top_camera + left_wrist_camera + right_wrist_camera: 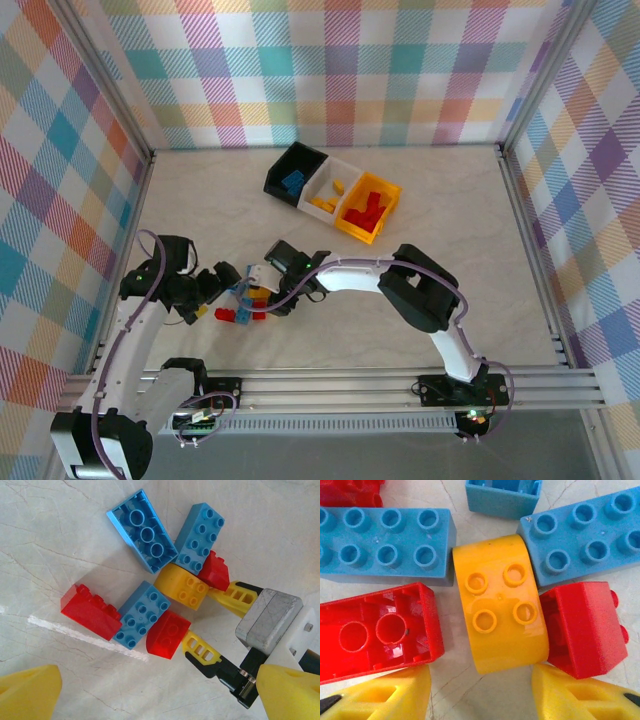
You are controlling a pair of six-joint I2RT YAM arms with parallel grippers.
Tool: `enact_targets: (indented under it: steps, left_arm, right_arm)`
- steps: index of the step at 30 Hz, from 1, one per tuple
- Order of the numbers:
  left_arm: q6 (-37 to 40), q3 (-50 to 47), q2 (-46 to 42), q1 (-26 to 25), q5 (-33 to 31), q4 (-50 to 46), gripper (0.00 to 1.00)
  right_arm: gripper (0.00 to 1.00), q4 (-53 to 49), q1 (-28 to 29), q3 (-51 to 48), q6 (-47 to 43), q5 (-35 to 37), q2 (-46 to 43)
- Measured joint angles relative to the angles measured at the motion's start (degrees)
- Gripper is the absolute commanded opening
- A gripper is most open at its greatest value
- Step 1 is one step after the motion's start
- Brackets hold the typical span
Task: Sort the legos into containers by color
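A tight cluster of legos (245,300) lies on the table in front of the left arm. In the cluster a rounded yellow brick (502,605) sits between an upturned red brick (375,630) and another red brick (582,627), with blue bricks (380,545) beyond. My right gripper (480,695) is open, its fingertips (385,695) just short of the yellow brick and close to both red ones. In the left wrist view the right gripper (200,617) reaches the cluster from the right. My left gripper (160,700) hovers open over the pile, holding nothing. The joined black (295,170), white (330,190) and yellow-orange (368,208) bins stand at the back.
The black bin holds blue bricks, the white bin yellow ones, and the yellow-orange bin red ones. Plaid walls with metal rails (530,250) enclose the table. Both arms crowd the near left.
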Motion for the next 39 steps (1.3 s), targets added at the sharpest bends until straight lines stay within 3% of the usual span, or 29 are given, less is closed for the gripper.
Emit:
enact_targets:
  steps: [9,22,32,39]
  left_arm:
    - [0.0,-0.1,0.9,0.2,-0.1,0.0,1.0]
    - [-0.2,0.1,3.1,0.3,-2.7,-2.8,1.0]
    - [3.5,5.7,1.2,0.3,-1.6,-3.3,0.96]
    - [4.8,7.0,9.2,0.2,0.2,-2.9,0.93]
  right_arm:
    - [0.6,-0.5,-0.1,6.1,-1.2,-1.5,4.2]
    - [0.62,1.6,-1.4,6.8,-0.4,-2.1,4.9]
    - [0.61,4.9,-7.1,-1.2,8.2,-6.8,-4.3]
    - [0.6,1.2,-12.2,-3.4,20.3,-11.1,-10.7]
